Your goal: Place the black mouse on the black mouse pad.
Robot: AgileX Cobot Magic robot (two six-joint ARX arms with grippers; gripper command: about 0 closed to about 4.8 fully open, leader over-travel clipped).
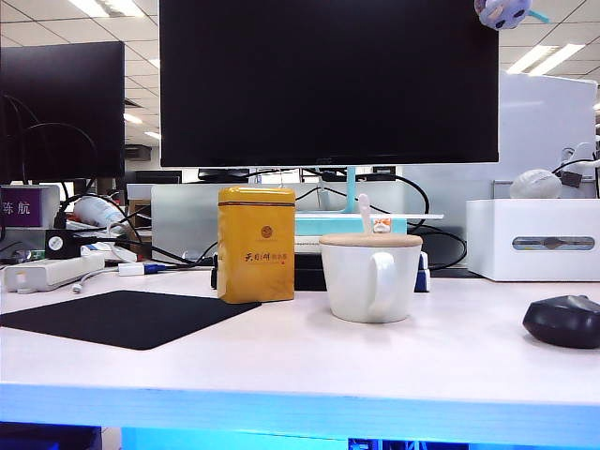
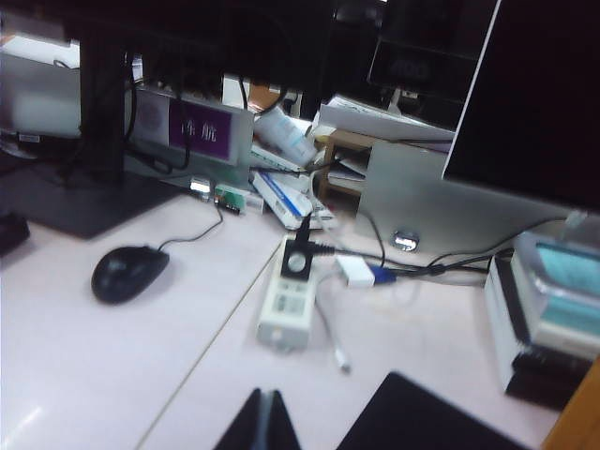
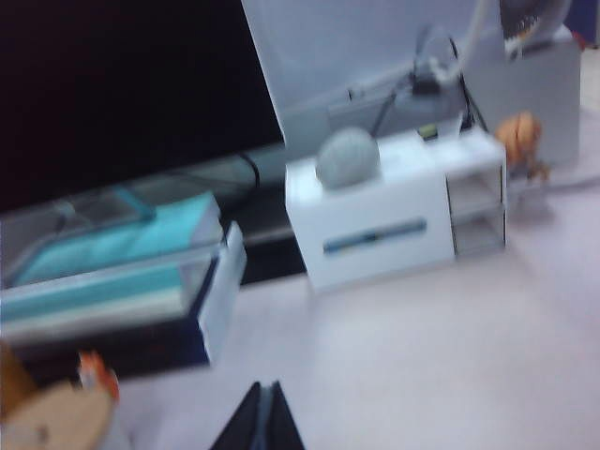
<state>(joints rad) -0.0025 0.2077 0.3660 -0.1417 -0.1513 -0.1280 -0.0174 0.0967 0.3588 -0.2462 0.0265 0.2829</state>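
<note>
Tabletop [image 1: 281,347]: black mouse [image 1: 563,321] far right, black mouse pad [image 1: 122,317] left, well apart.
Left gripper [image 2: 265,422]: I see closed, empty.
Right gripper [image 3: 265,420]: closed, empty.

A matte black mouse [image 1: 563,321] is seen at the tabletop's [image 1: 309,361] right edge, and a black mouse pad [image 1: 122,317] toward its left edge. Between them, a yellow tin [image 1: 256,244] (dark lettering on its face) and a white mug [image 1: 370,279] are shown on the pale pinkish-white surface.
</note>
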